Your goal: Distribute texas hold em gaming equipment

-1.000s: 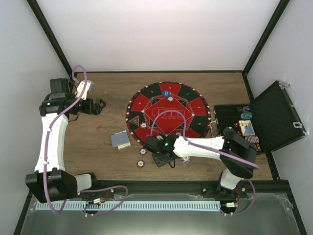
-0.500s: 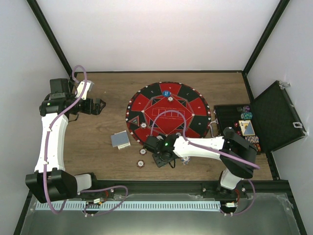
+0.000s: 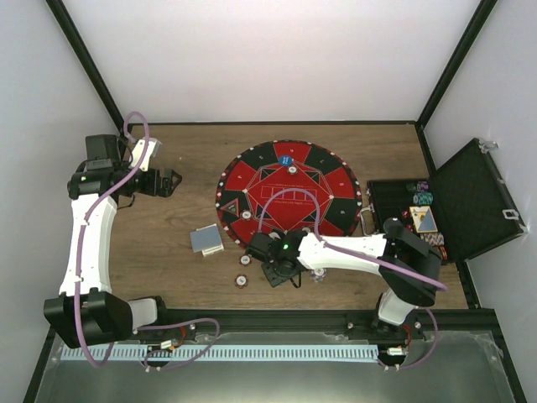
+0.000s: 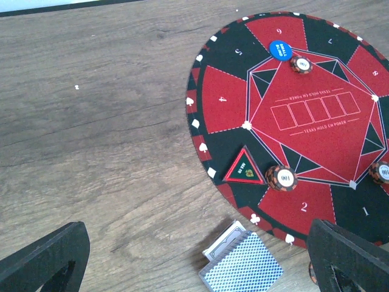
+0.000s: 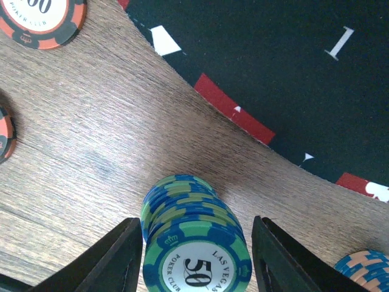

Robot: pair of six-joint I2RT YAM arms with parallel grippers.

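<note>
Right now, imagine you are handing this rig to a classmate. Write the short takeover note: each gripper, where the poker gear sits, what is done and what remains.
Left gripper: open, empty, off to the far left.
Right gripper: jaws straddle a green-blue chip stack beside the mat's near edge; whether it grips is unclear.
Done: blue button and three red chips lie on the mat.
Left: card deck lies undealt beside the mat; spare chips remain in the case.
</note>
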